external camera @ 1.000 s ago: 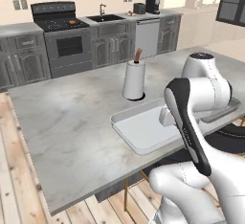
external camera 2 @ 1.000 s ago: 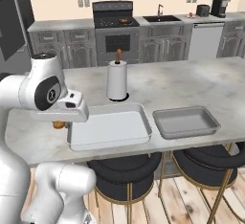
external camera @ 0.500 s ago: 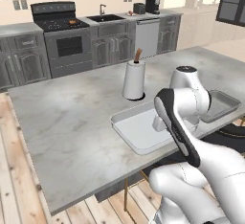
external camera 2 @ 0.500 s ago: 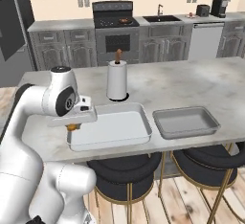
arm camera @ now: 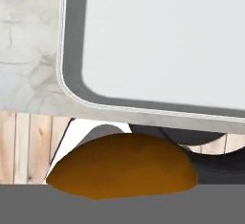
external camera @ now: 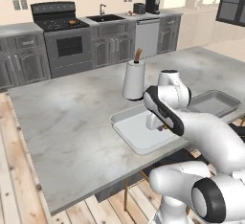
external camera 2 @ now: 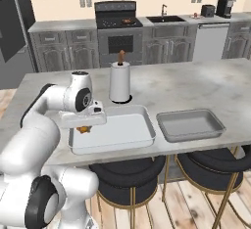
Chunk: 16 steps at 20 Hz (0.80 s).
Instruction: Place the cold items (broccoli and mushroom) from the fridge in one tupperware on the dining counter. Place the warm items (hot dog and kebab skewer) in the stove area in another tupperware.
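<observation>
a: over the near corner of the white tub [external camera 2: 112, 133], the gripper [external camera 2: 84, 126] hangs low now. a second ago the arm stood higher and further back from the paper roll [external camera 2: 119, 82]; it has swung down and in toward the tub.

b: and its fingers?

a: closed on a small orange-brown item [arm camera: 122, 166], which bulges at the bottom of the hand view and peeks out under the hand [external camera 2: 84, 129] in the right base view. which food it is, the pictures cannot settle; by colour it looks like one of the warm items.

b: where does it sit against the tub?

a: just over the tub's rim [arm camera: 64, 74], at the corner nearest the robot, not yet down on the floor of the tub. in the left base view a sliver of it [external camera: 163, 128] shows behind the forearm, above the tub [external camera: 136, 134].

b: so what does the move mean?

a: likely the carry is ending and the drop comes next. the tub's floor shows bare where visible. the grey tub [external camera 2: 189, 124], further from the roll, also looks bare, so most of the task seems left.
</observation>
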Tool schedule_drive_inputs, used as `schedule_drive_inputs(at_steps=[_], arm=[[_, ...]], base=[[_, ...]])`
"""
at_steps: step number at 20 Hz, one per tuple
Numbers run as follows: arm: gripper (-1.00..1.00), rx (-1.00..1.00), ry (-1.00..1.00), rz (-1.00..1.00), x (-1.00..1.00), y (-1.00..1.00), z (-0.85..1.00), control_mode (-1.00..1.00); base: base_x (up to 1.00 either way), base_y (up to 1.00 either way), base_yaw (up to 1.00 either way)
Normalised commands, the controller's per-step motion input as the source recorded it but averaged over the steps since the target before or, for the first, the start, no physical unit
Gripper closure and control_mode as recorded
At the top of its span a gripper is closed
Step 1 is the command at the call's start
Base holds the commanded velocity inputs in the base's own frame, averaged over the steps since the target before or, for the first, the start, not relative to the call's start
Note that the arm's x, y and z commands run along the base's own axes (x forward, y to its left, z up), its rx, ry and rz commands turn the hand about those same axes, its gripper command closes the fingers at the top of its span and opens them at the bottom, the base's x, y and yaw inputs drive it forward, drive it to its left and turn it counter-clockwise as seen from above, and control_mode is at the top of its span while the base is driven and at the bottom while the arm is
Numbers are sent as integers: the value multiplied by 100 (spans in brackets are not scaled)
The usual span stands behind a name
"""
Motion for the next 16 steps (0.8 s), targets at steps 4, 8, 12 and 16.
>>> schedule_drive_inputs(at_steps=[4, 8, 12, 16], arm=[[100, 0, 5, 5, 52, 0, -50, -100], [100, 0, 0, 5, 41, 0, -56, -100], [100, 0, -4, 2, 25, 0, -56, -100], [100, 0, -1, 0, 28, 0, -42, -100]], base=[[0, 0, 0], [0, 0, 0], [0, 0, 0], [0, 0, 0]])
